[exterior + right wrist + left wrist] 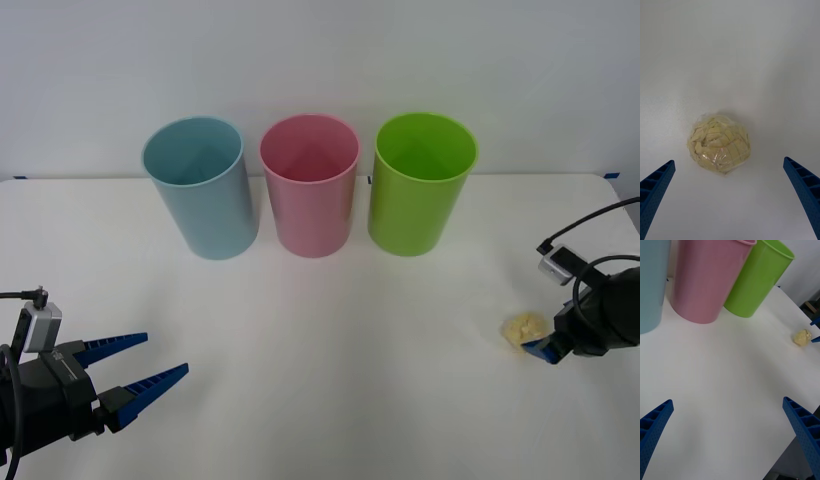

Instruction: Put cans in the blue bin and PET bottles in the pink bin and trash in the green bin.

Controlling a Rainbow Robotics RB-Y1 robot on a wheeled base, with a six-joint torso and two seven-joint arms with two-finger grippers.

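At the right edge of the front view, the right gripper (545,348) is partly cut off by the frame; just one blue fingertip shows clearly there, touching or nearly touching the trash (524,328). From the right wrist view its jaws stand spread wide, one finger at each side, with the trash (719,144) lying on the white tabletop (730,56) between and a little ahead of them, apart from both. The wad looks pale yellow and wrinkled, with a glossy skin. The arm reaches in low from the right, its wrist angled toward the tabletop.

The left gripper (140,368) hovers over the near left corner, jaws spread, fingers pointing toward the middle, well apart from everything.

Along the far side stand the blue bin (200,187), the pink bin (309,185) and the green bin (421,183) in a row, upright, rims close together. Their insides show the bins' own colours; what they hold cannot be made out.
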